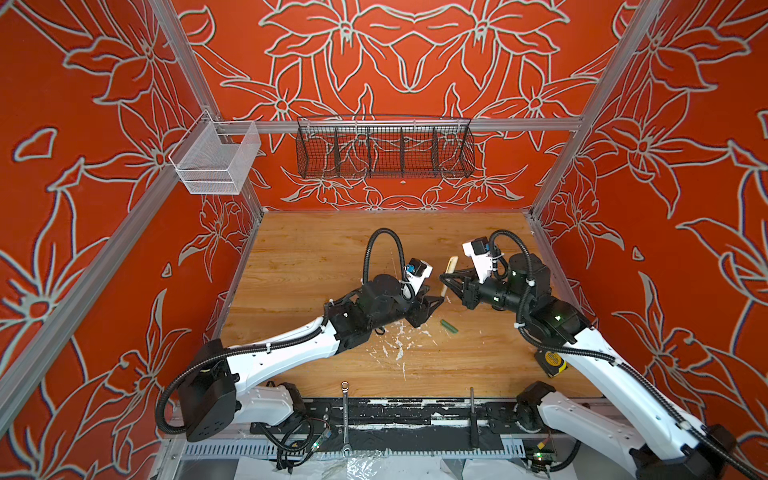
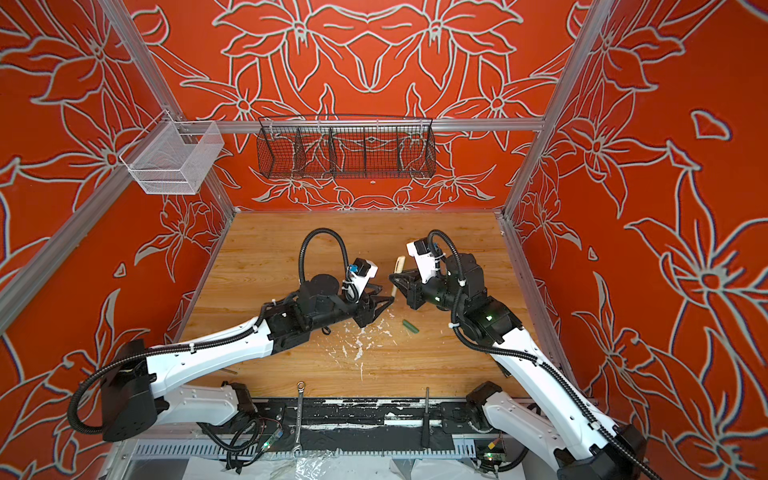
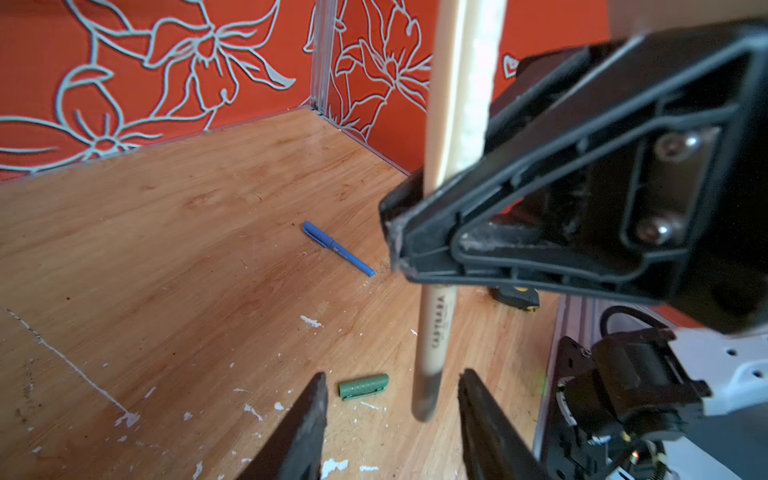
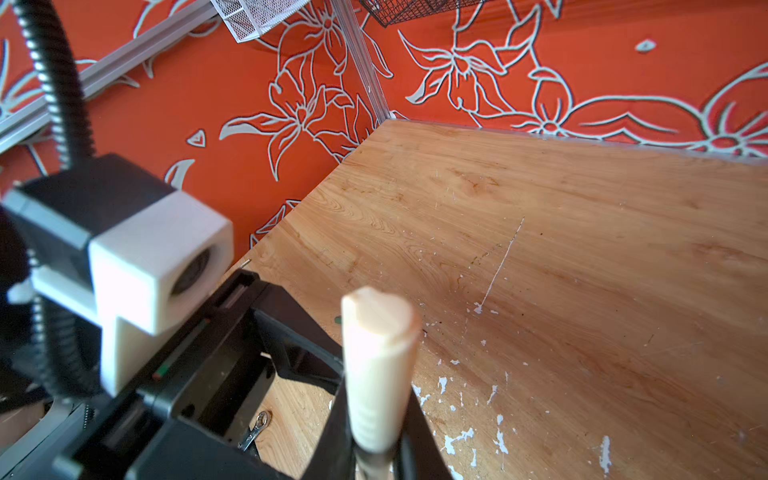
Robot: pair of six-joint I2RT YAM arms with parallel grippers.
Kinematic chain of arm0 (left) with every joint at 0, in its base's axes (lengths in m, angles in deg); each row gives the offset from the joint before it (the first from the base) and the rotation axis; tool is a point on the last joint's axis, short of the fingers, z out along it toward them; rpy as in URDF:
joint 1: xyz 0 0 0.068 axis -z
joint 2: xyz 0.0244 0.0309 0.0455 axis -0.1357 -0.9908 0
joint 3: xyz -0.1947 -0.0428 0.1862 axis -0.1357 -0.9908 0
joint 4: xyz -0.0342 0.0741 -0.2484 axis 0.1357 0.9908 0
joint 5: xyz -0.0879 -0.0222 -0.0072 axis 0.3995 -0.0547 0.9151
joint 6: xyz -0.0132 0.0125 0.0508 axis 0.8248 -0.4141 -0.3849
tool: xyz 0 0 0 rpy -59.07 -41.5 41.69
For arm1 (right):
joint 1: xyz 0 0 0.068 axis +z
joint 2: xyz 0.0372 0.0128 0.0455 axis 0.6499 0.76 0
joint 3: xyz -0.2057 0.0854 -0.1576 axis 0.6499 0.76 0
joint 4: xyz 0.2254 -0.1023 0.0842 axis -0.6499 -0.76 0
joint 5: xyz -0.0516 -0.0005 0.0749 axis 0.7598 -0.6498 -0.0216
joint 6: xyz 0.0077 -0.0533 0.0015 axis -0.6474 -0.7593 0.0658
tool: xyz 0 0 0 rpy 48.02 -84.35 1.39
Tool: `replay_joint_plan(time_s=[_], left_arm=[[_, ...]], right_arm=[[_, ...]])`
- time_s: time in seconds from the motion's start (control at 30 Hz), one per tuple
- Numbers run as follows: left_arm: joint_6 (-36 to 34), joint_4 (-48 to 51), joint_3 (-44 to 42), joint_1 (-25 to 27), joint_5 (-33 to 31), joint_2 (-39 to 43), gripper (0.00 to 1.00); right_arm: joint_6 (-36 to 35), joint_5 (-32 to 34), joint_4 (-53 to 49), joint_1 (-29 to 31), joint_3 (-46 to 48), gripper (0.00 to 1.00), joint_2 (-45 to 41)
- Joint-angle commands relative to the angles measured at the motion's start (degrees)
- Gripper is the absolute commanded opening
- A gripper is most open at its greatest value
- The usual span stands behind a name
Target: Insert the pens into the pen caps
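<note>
A tan pen (image 3: 436, 332) stands nearly upright above the table, with its tan cap (image 4: 378, 353) on the upper end. My right gripper (image 1: 446, 279) (image 3: 395, 245) (image 4: 374, 453) is shut on it around the middle. My left gripper (image 1: 438, 300) (image 3: 394, 376) is open, and its two fingers stand on either side of the pen's lower end without touching it. A green cap (image 1: 449, 326) (image 2: 410, 326) (image 3: 365, 386) lies on the wood just below the grippers. A blue pen (image 3: 338, 248) lies further off in the left wrist view and is hidden in both top views.
White paint flecks (image 1: 399, 340) dot the wooden table (image 1: 311, 257). A yellow-black tape measure (image 1: 550, 362) sits under the right arm. A silver wrench (image 1: 345, 411) and a dark rod (image 1: 473, 419) lie on the front rail. A black wire basket (image 1: 384, 151) and a white mesh basket (image 1: 216, 160) hang on the walls.
</note>
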Motion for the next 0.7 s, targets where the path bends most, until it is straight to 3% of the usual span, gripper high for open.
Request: replay_joint_plan(time_s=[0.0,0.4,0.43,0.5,0.67], left_arm=[[-0.25,10.3,2.76,-1.73,10.69,1.97,0.49],[0.66,10.73,3.43,-2.18,16.24,0.03,0.49],[0.53,10.84,3.6,-2.26,15.99,-0.35,0.48],[0.7,10.71,3.95,-2.6,15.92,-1.07,0.36],[0.88,10.52,5.06,-3.06,16.93,-1.99,0.35]], right_arm=[[-1.58,-1.8,-2.63,-0.54,-1.89,0.0,1.23],[7.73,-10.1,5.8,-3.1,1.66,0.0,2.04],[7.93,-10.73,6.2,-3.18,1.72,0.0,2.05],[8.07,-10.81,6.28,-3.18,1.82,0.0,1.97],[8.81,-11.95,7.68,-3.27,2.9,0.0,1.7]])
